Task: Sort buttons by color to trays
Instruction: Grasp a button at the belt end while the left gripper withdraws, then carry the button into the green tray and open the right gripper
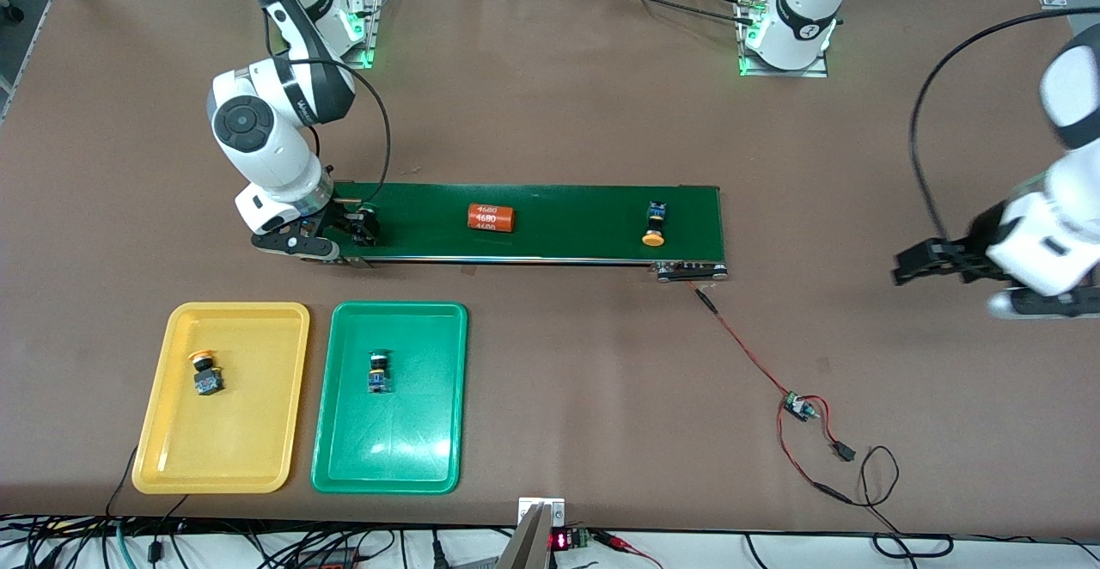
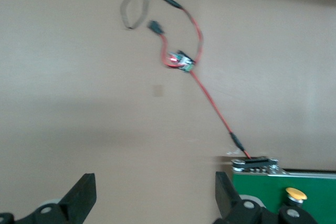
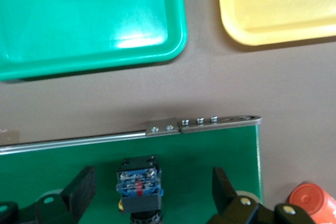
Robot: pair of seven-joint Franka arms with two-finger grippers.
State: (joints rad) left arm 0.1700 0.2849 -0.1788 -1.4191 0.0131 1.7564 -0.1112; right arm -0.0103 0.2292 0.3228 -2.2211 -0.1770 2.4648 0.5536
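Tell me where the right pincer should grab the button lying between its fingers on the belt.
Grip the button's boxy body, coming straight down from above. It lies on its side on the belt, so its flat sides face the fingers of the open right pincer. The round cap would likely slip.

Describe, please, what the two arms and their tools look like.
Both arms are white with dark grey-black joint bands; green lights glow at their bases. A black cable loops along each arm. The right tool and the left tool are black two-finger units on white wrists. The right arm has a round dark cap on one joint and small lettering on a band.
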